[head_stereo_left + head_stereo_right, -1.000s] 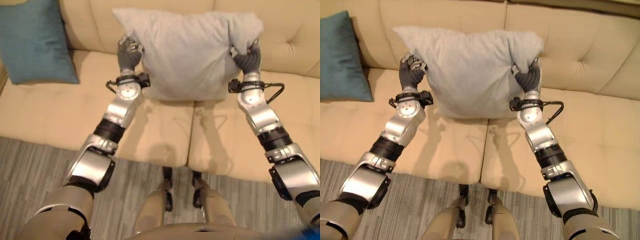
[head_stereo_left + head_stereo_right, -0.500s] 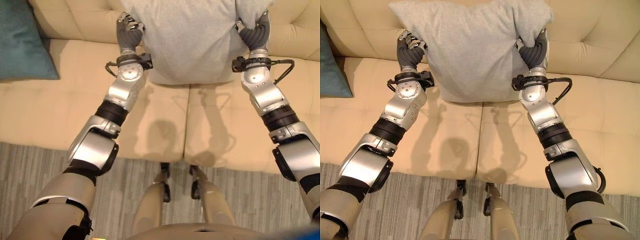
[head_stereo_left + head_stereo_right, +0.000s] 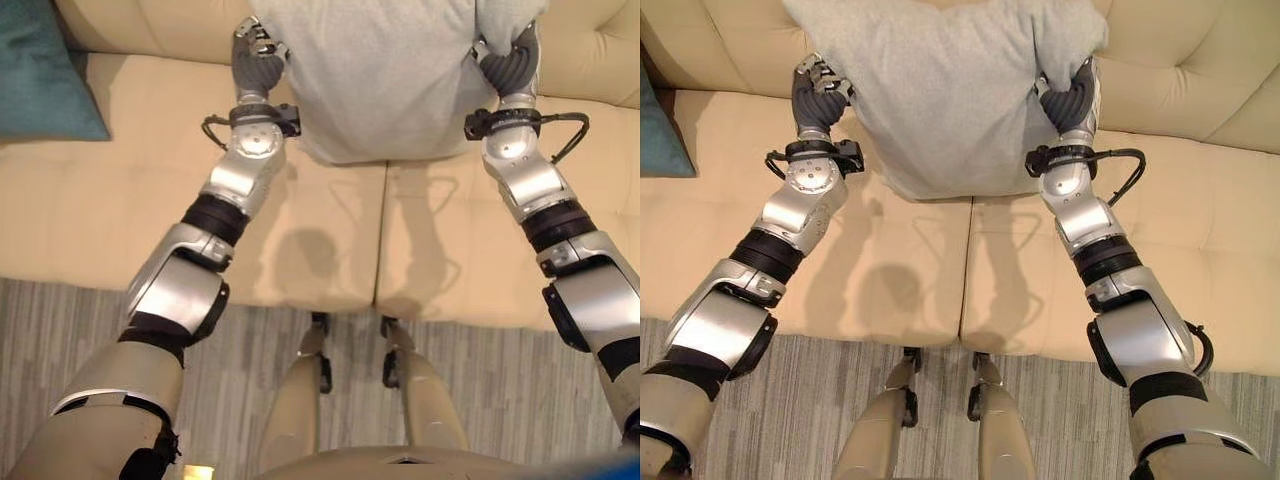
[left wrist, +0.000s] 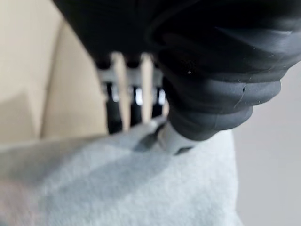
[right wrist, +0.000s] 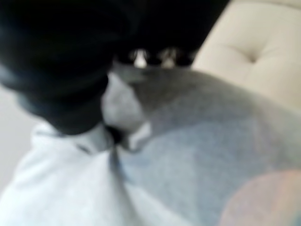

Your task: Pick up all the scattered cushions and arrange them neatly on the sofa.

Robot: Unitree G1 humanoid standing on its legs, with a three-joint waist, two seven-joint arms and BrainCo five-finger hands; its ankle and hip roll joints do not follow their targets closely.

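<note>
Grey cushion (image 3: pixel 950 90) upright against sofa (image 3: pixel 1200 90) backrest, bottom edge at seat seam; left hand (image 3: pixel 257 62) and right hand (image 3: pixel 508 62) pinch its sides. Teal cushion (image 3: pixel 45 70) already placed at sofa's left end. Release remaining.

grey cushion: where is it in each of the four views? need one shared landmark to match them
Left eye view: grey cushion top centre, against the sofa backrest, between the left hand and right hand.
Right eye view: top centre.
Left wrist view: just past the fingers.
Right wrist view: pinched under the hand.
Shared landmark: the cream sofa.
</note>
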